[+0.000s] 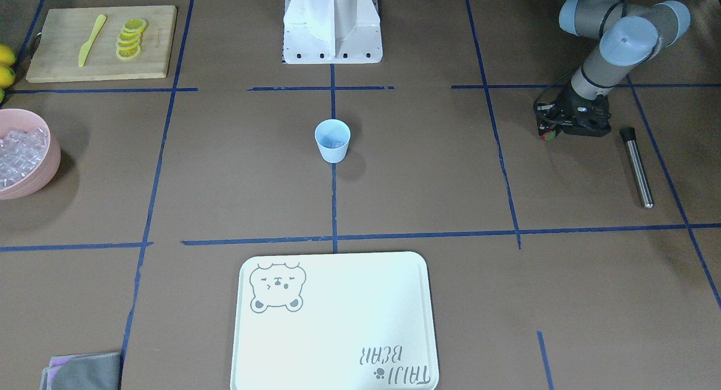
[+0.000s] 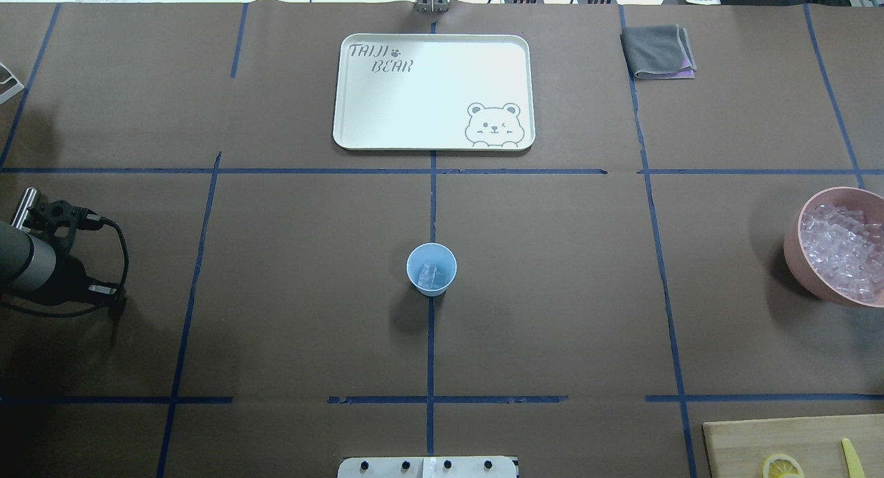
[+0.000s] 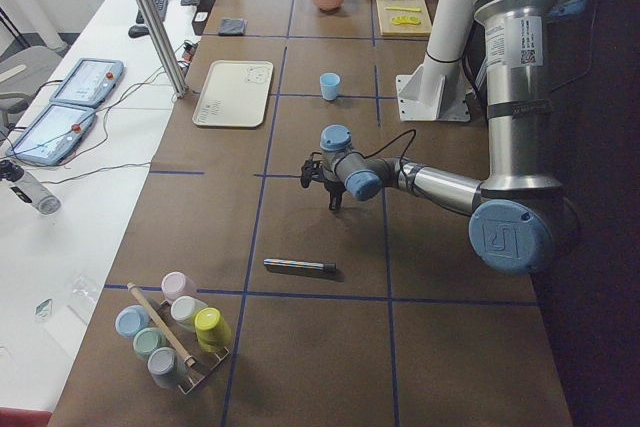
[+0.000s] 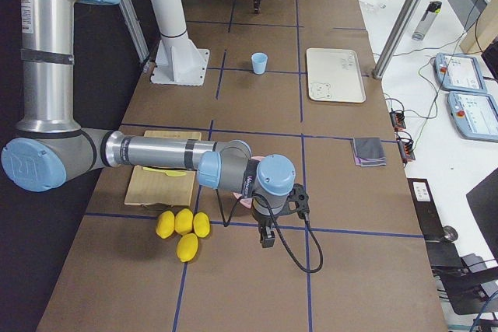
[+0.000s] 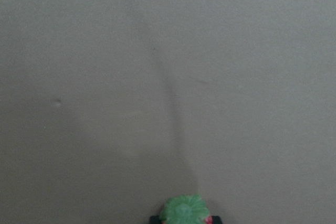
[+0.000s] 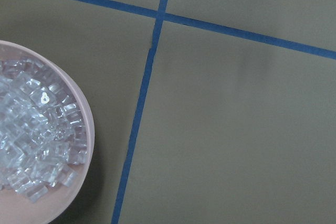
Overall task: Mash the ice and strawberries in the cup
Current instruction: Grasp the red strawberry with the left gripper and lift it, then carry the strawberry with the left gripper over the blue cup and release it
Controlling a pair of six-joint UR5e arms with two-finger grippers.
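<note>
Nearest, a white tray (image 1: 338,322) is laid, printed with "TAIJI BEAR". On the left, a pink bowl (image 2: 793,253) is heaped with ice (image 2: 839,253), kept ready; some is seen in the blue cup (image 1: 333,153) in the middle. A strawberry (image 5: 184,211) is pinched by the left gripper (image 1: 549,129), likely to be dropped in. The right gripper (image 4: 267,240) is wide open.
</note>
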